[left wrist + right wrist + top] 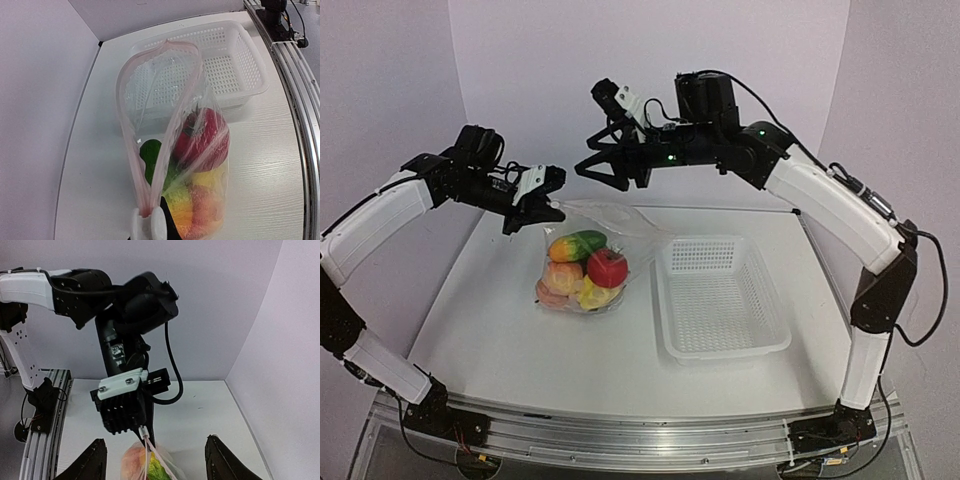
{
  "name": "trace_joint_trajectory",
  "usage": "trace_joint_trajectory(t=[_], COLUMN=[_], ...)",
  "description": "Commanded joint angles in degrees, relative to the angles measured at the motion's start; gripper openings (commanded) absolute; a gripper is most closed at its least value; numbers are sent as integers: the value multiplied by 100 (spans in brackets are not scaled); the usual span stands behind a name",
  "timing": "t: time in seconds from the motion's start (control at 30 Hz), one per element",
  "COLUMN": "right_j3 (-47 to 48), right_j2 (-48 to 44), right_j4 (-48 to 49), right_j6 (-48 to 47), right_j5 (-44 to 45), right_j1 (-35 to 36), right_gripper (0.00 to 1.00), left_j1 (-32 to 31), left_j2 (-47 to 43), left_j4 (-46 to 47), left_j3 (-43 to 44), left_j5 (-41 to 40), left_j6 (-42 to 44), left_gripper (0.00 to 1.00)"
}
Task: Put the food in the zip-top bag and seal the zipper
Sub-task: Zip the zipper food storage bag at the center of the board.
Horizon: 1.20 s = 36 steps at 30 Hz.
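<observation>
The clear, floppy plastic zip-top bag (620,228) sits on the white table (500,330), left of centre. Its loaded bottom rests on the surface and its mouth is drawn up toward the left arm. The food (585,280) is inside it. From above I count five glossy toy pieces that I can tell apart: one long green fruit (577,243), one red tomato (607,267), one peach (563,276), one yellow pepper (597,293) and one pinkish-orange piece (549,295) at the lower left edge. Whether more lie beneath them I cannot tell.

The zipper (125,130), a thin pink-tinged strip, stands apart in a wide loop in my left wrist view, so the mouth is unsealed. The left gripper (150,222) has its jaws pinched tight on one end of that strip, where the two sides of the loop meet. The right gripper (607,172) hangs above and behind the bag, well apart from it, jaws spread wide with nothing between them. In its own camera its two dark fingers (94,462) frame the left arm's wrist.

One white mesh plastic basket (720,295) stands just right of the bag. I cannot tell whether the two touch.
</observation>
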Motion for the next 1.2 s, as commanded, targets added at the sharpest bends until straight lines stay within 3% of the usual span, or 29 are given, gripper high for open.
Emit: trace_joint_trajectory(t=[0.0, 0.17, 0.53, 0.97, 1.17], right_j3=[229, 285, 576, 706, 599], right_j2=[451, 514, 922, 1139, 1090], right_j4=[5, 104, 317, 417, 483], right_j6=[-65, -6, 359, 479, 556], right_j5=[-396, -702, -619, -672, -635], right_j1=[-63, -65, 56, 85, 89], right_gripper=[62, 61, 47, 39, 25], left_j1=[-52, -96, -324, -483, -485], left_j2=[-144, -63, 198, 317, 294], left_j4=[-55, -348, -545, -611, -623], left_j3=[609, 1095, 1479, 1744, 1665], left_j5=[116, 375, -66, -83, -113], left_j6=[-135, -297, -273, -513, -471], left_gripper=[0, 0, 0, 0, 0])
